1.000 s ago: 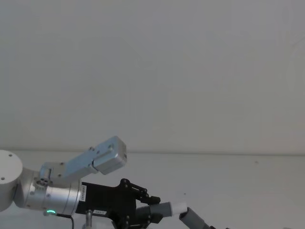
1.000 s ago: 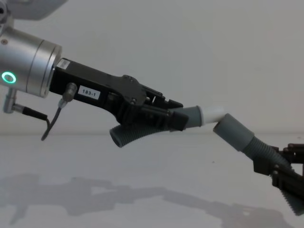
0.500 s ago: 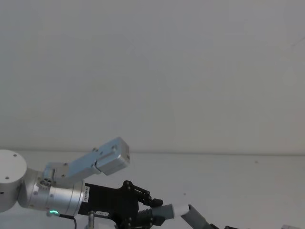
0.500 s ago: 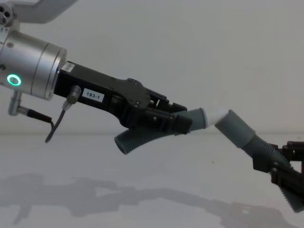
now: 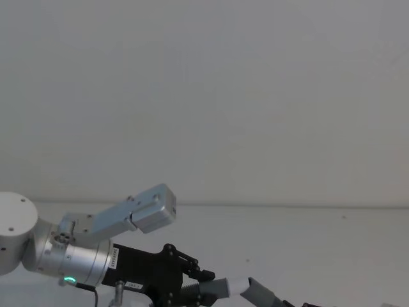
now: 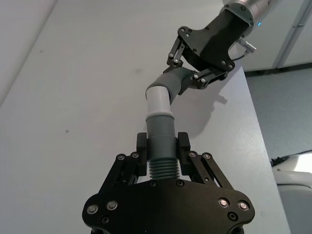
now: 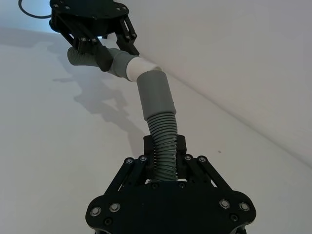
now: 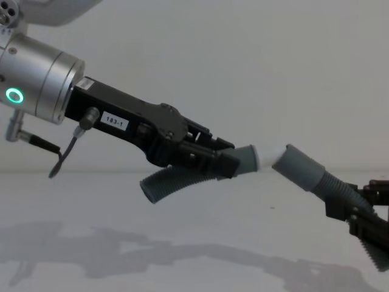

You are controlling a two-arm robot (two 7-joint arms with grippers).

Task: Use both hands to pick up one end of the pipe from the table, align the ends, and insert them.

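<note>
Both pipe pieces are held in the air above the white table (image 8: 182, 243). My left gripper (image 8: 225, 161) (image 6: 162, 144) is shut on the ribbed hose (image 8: 164, 185) by its smooth grey collar. Its white tip (image 8: 267, 157) (image 7: 139, 68) (image 5: 238, 286) meets the mouth of the wider grey socket cuff (image 8: 298, 167) (image 7: 155, 95) (image 6: 173, 83) at a slight angle. How far it sits inside is hard to tell. My right gripper (image 8: 349, 204) (image 7: 165, 146) is shut on the ribbed body (image 7: 163, 131) below that cuff, low on the right.
The left arm's silver wrist with its green light ring (image 8: 12, 95) and a thin cable (image 8: 64, 158) fills the upper left. The table's edge (image 6: 256, 126) drops to the floor on one side. A plain wall stands behind the table.
The left gripper has pushed its piece toward the right one. The white tip, first above the socket cuff, now sits at its mouth with less white showing. The right gripper has barely moved.
</note>
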